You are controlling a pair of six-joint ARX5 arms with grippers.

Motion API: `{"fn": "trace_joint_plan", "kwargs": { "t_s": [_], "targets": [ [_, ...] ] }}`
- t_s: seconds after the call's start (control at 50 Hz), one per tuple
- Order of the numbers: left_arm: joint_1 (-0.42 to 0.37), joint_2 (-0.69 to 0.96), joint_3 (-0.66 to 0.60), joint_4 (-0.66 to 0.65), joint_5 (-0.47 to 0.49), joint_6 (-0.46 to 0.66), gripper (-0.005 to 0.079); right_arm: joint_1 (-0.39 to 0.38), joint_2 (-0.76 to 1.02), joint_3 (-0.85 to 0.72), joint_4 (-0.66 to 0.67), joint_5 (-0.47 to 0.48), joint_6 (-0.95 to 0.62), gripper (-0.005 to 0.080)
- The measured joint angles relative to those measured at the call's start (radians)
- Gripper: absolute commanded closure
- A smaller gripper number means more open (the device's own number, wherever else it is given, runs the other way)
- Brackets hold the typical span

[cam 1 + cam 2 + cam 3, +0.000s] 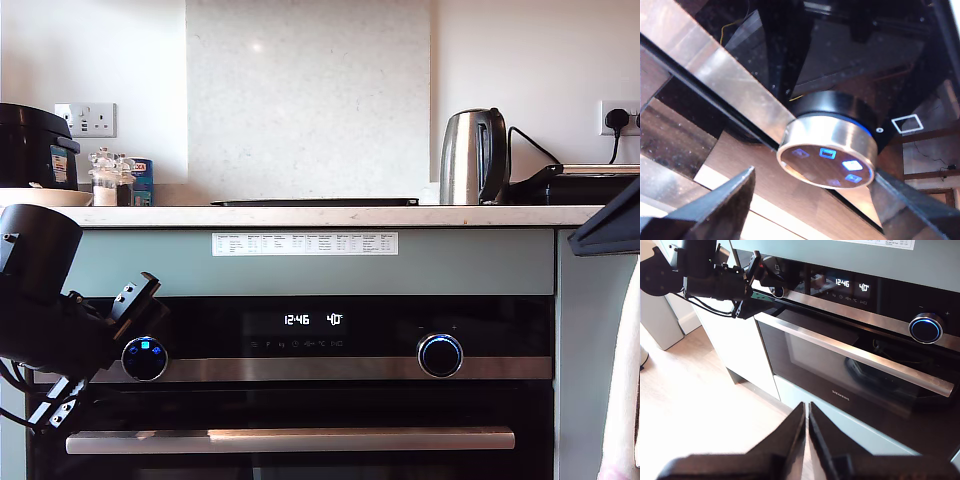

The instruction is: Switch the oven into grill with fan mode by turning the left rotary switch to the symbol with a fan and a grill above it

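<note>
Spread wide, jaws of my first gripper [815,200] flanking the left knob [827,157] without touching it (blue icons lit on its face). Knob [144,357] set on the oven [300,400] steel strip at the exterior view's left, first gripper [110,345] just beside it. Pressed together and holding nothing, my second gripper [806,432], well back from the oven [850,365] and aimed at its door. Display [312,320] reading 12:46 and 40. Blue-ringed knob [440,355] toward that view's right.
</note>
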Motion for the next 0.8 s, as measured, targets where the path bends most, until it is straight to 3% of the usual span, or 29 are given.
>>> {"fn": "trace_joint_plan", "kwargs": {
  "t_s": [0.8],
  "targets": [
    [-0.005,0.014,0.013,0.039,-0.029,0.013,0.0145,0.0,0.0,0.0,0.0,0.0,0.0,0.0765]
  ]
}}
